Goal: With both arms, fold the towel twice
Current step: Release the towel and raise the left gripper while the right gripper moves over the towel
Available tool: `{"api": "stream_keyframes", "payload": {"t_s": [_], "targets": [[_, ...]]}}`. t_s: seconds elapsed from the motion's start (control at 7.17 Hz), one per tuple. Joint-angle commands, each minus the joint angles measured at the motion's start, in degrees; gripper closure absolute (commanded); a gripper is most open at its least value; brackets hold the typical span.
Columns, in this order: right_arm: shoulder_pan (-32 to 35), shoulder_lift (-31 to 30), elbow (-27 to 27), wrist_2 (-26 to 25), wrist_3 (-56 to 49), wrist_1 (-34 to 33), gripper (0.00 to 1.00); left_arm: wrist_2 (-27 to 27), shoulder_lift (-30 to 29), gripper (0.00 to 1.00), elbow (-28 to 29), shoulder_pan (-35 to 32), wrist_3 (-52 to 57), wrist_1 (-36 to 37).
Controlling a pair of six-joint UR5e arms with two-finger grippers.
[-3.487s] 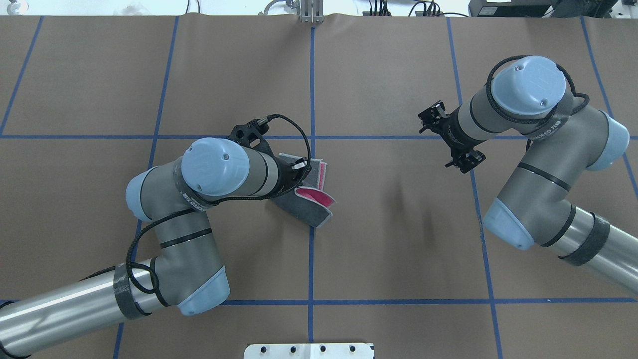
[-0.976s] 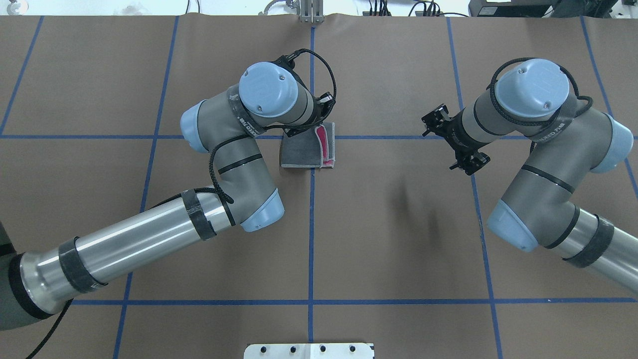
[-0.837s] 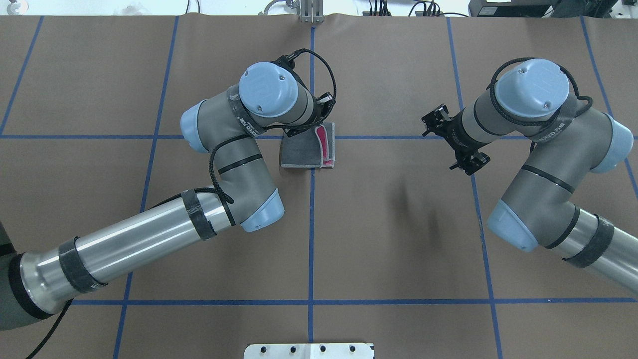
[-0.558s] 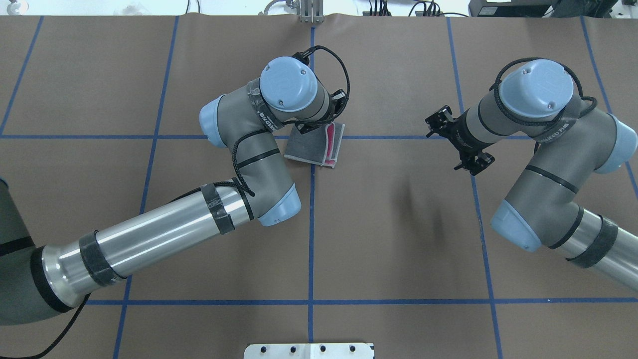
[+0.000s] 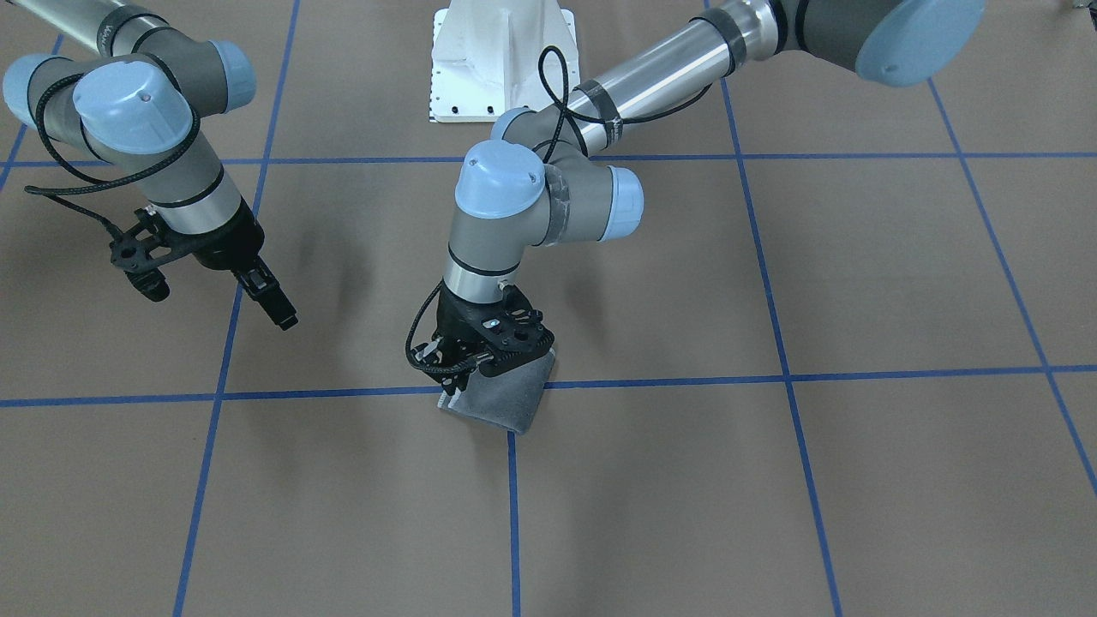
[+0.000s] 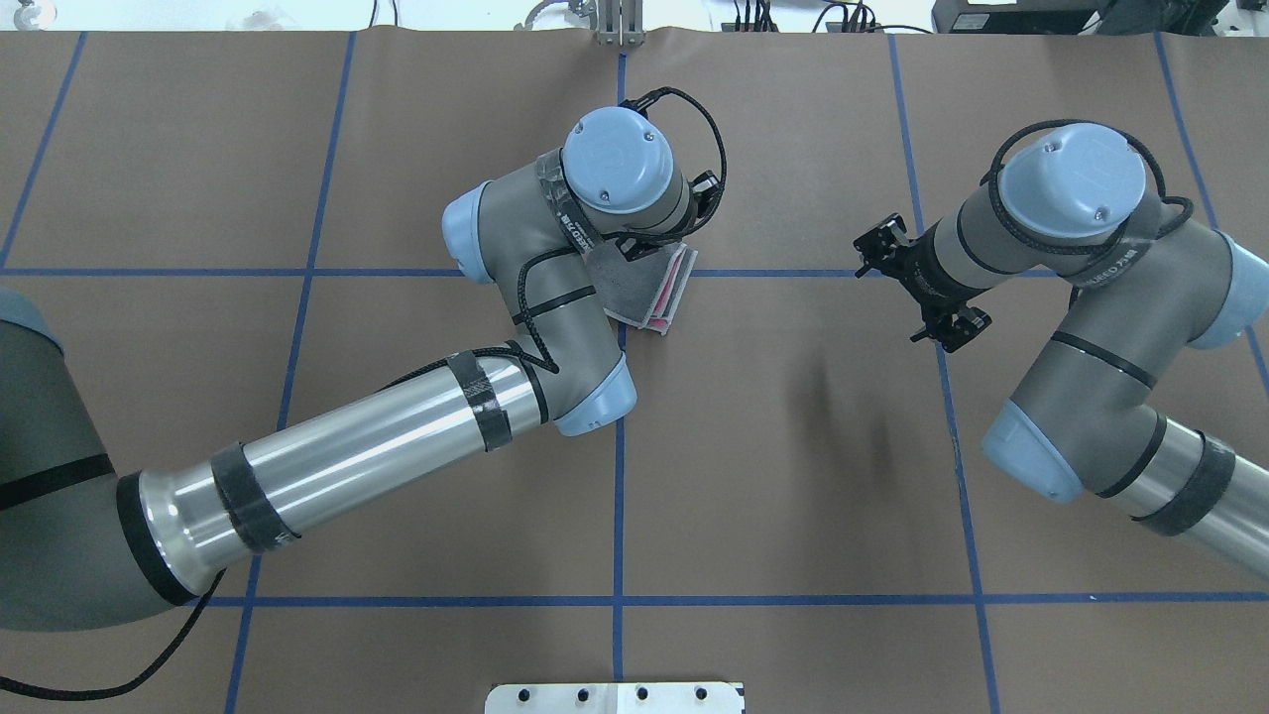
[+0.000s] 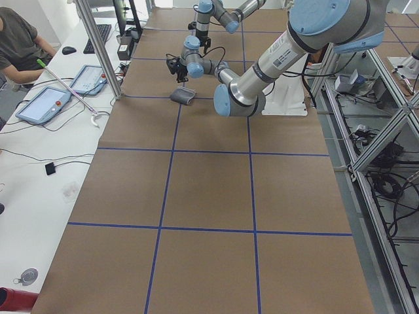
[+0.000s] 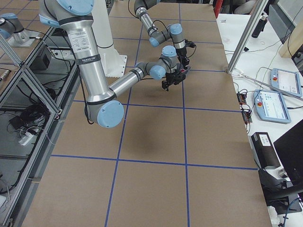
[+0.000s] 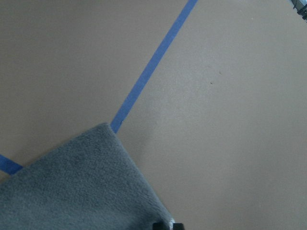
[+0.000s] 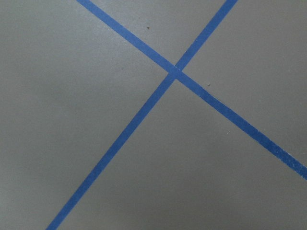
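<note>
The towel [image 6: 646, 295] lies folded small on the brown table near the centre tape cross, grey face up with pink layers showing at its right edge. It also shows in the front view [image 5: 506, 401] and in the left wrist view [image 9: 72, 187]. My left gripper [image 5: 464, 375] points down over the towel's far edge and is starting to open; in the overhead view the wrist hides the fingers. My right gripper [image 5: 287, 321] hangs above bare table, well off to the towel's right in the overhead view [image 6: 927, 288], and looks open and empty.
Blue tape lines [image 6: 620, 446] divide the brown table cover into squares. The white pedestal base [image 5: 501, 60] stands at the robot's side of the table. An operator [image 7: 19, 39] and tablets [image 7: 42, 104] are beyond the far edge.
My left arm has swung away from the robot and to the right with the towel in its grip; the towel has turned and shifted right. My right arm has drifted slightly right.
</note>
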Motion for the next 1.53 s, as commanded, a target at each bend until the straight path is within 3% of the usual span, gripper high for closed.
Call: {"api": "stream_keyframes", "payload": {"t_s": [0.0, 0.28, 0.42, 0.7, 0.98, 1.26, 1.39], "targets": [[0.00, -0.33, 0.30, -0.16, 0.37, 0.12, 0.00, -0.01, -0.66, 0.00, 1.78, -0.66, -0.19, -3.78], [-0.26, 0.63, 0.39, -0.42, 0.81, 0.12, 0.00, -0.88, 0.73, 0.00, -2.33, -1.36, -0.19, -3.52], [-0.43, 1.86, 0.30, -0.42, 2.90, 0.21, 0.00, -4.37, 3.44, 0.00, -5.66, -1.89, -0.10, -3.17], [-3.23, 7.90, -2.23, -1.82, 10.79, 2.30, 0.00, -8.87, 14.40, 0.00, -17.67, -3.64, -0.10, -3.08], [-9.02, 12.31, -6.88, -9.26, 18.62, 7.65, 0.00, -13.70, 22.33, 0.00, -25.61, -5.84, -0.01, -3.16], [-13.34, 18.27, -12.32, -17.17, 24.70, 7.94, 0.00, -15.11, 29.54, 0.00, -33.26, -7.07, 0.43, -3.08], [-14.23, 19.96, -14.53, -18.43, 26.11, 7.94, 0.00, -16.34, 30.27, 0.00, -34.08, -7.86, 0.34, -3.08]]}}
